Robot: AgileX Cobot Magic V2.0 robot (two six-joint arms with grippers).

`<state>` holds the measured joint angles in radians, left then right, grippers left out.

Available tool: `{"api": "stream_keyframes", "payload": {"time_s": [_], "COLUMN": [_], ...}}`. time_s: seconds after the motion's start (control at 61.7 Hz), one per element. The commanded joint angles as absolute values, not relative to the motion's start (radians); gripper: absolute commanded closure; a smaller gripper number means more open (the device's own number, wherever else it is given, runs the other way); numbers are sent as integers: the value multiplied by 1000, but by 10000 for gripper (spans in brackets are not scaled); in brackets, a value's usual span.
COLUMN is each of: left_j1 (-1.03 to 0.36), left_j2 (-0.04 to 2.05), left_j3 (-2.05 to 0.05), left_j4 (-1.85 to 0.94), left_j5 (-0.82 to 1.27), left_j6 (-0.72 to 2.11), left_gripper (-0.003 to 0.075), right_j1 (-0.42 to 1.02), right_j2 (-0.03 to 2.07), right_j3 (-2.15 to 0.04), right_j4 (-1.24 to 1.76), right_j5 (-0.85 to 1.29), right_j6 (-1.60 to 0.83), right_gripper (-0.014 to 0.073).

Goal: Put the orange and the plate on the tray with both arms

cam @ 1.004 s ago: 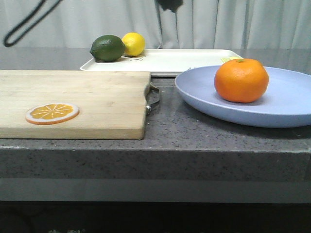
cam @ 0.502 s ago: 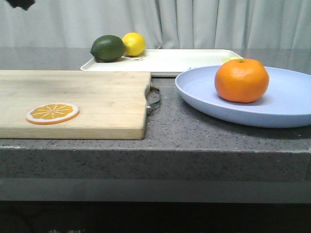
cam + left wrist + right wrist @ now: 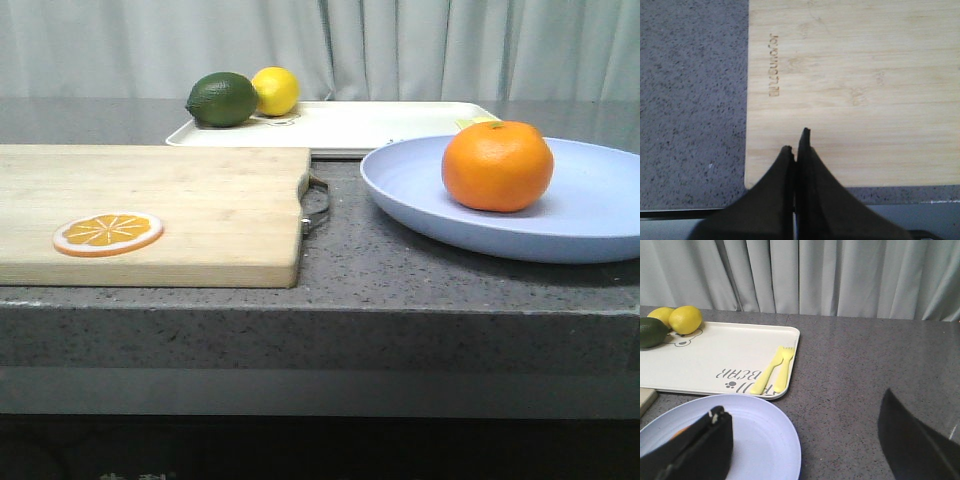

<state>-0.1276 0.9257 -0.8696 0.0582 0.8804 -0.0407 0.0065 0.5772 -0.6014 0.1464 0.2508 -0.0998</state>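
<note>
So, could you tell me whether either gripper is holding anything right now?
No. The left gripper is shut and empty above the cutting board; the right gripper is open, nothing between its fingers.

The wooden cutting board [image 3: 150, 210] lies flat on the speckled grey counter [image 3: 340, 260], with an orange slice [image 3: 108, 233] resting on its near part and a metal handle [image 3: 316, 205] sticking out of its right end. Right of the board, and apart from it, sits the pale lavender-blue plate [image 3: 590, 215], with the whole orange [image 3: 497, 166] resting on it. Behind the board is the cream-white tray [image 3: 360, 125], carrying a dark green avocado [image 3: 221, 99] and a yellow lemon [image 3: 275, 91] touching each other at its left end.
</note>
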Motion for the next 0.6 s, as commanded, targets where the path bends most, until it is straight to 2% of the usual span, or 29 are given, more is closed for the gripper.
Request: {"api": "stream_keyframes", "payload": {"time_s": [0.0, 0.259, 0.583], "left_j1": [-113, -111, -111], "left_j2": [798, 409, 93], "left_j3": [-810, -614, -475], "left_j4": [50, 41, 9], "left_j5": [773, 710, 566], "left_j6": [-49, -49, -49], "left_gripper": [738, 738, 738], "right_j1": [3, 3, 3], "right_j2": [583, 583, 583], "right_j3": [-640, -640, -640], "right_j4": [148, 148, 148], "right_j5": [175, 176, 189], "right_j6": [-105, -105, -105], "right_gripper": [-9, -9, -9]}}
